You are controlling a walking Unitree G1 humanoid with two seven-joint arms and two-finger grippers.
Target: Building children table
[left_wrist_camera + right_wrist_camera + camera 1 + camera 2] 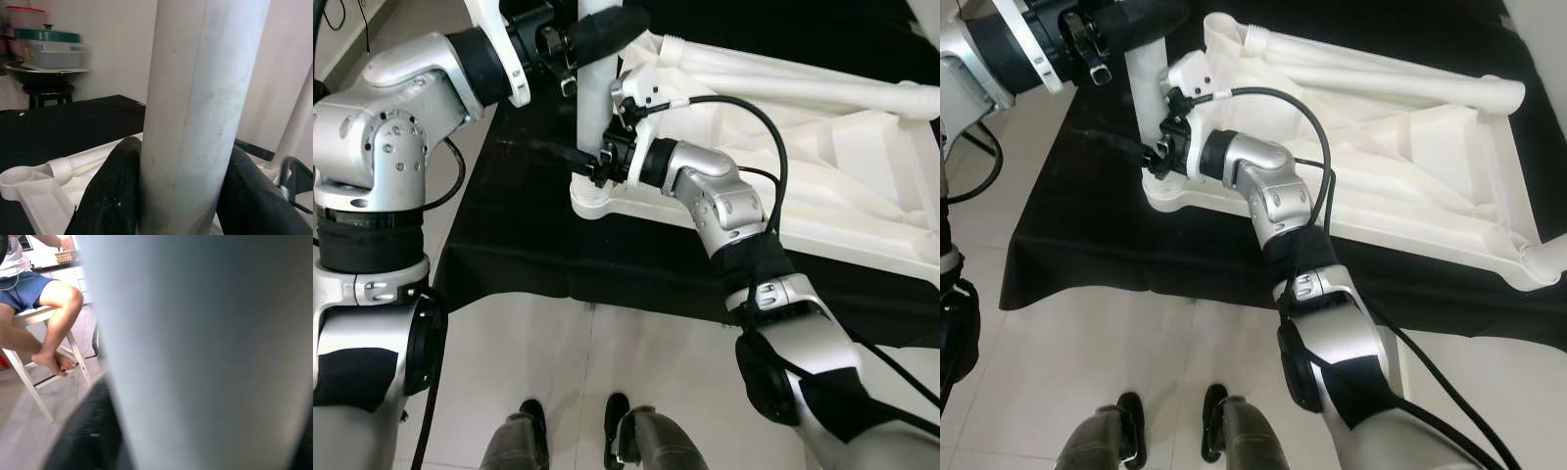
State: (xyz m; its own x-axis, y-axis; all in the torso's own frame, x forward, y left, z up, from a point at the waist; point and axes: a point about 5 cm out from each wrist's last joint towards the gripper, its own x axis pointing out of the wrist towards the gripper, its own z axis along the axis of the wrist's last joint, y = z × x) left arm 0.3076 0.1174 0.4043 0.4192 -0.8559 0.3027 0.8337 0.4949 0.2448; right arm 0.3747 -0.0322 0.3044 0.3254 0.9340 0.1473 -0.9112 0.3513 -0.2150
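A white children's table top [862,176] lies upside down on a black cloth [509,225]. One white table leg [592,117] stands upright in its near left corner socket [592,201]. My left gripper [592,34] is shut on the leg's upper end; in the left wrist view its black fingers [115,196] press both sides of the leg [200,107]. My right gripper [590,162] is shut on the same leg just above the socket, one finger [88,435] lying against the leg [205,352].
More white legs [783,83] lie along the table top's far side, near an open threaded socket [17,176]. The cloth's front edge meets pale floor tiles by my feet [533,416]. A person [54,298] sits on a white chair. Containers [49,44] are stacked on a stool.
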